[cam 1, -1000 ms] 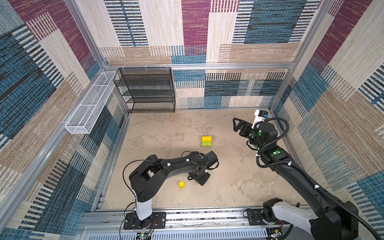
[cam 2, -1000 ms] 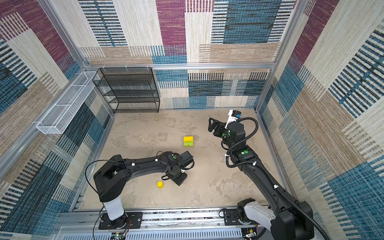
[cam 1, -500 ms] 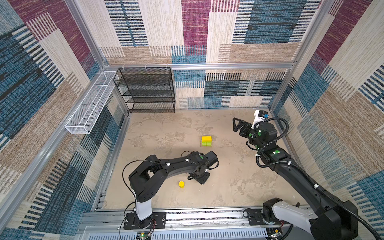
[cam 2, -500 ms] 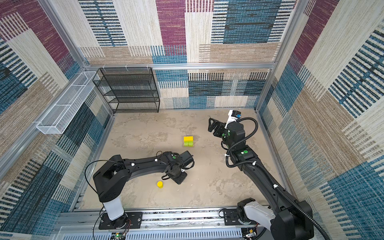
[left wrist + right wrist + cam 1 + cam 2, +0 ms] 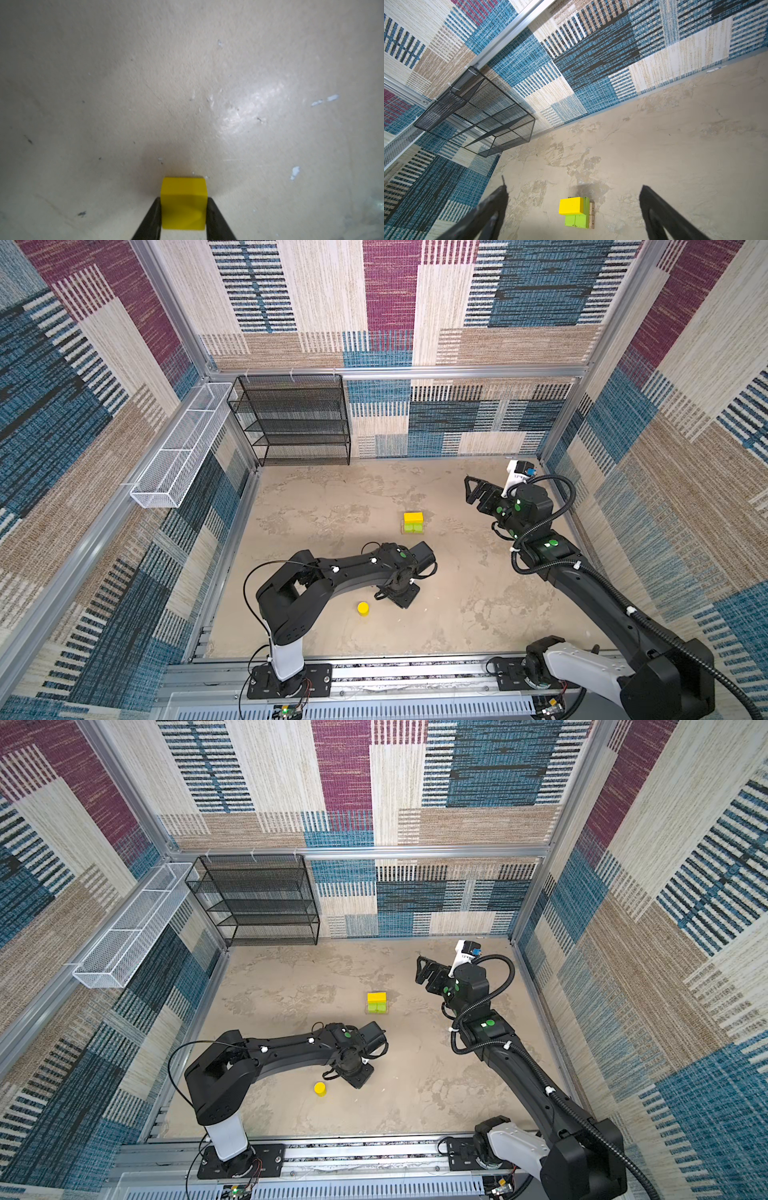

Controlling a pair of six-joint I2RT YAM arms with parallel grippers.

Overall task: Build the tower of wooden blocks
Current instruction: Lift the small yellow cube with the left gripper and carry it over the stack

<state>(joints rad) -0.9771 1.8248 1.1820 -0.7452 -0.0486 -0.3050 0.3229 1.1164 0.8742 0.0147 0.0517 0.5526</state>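
Black mesh shelf [image 5: 296, 421], white wire basket [image 5: 178, 456]

2 black arms [image 5: 340, 568], green dots [image 5: 552, 543]

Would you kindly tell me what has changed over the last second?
Nothing visibly moved in both top views. The left pincer holds its place, fingers against both sides of the yellow cube. Right pincer, tower and yellow cylinder stayed put.

Tower [image 5: 413, 523] central, cylinder [image 5: 363, 608] before it, shelf [image 5: 297, 420] back left, cube [image 5: 184, 204] in left claw [image 5: 184, 200]
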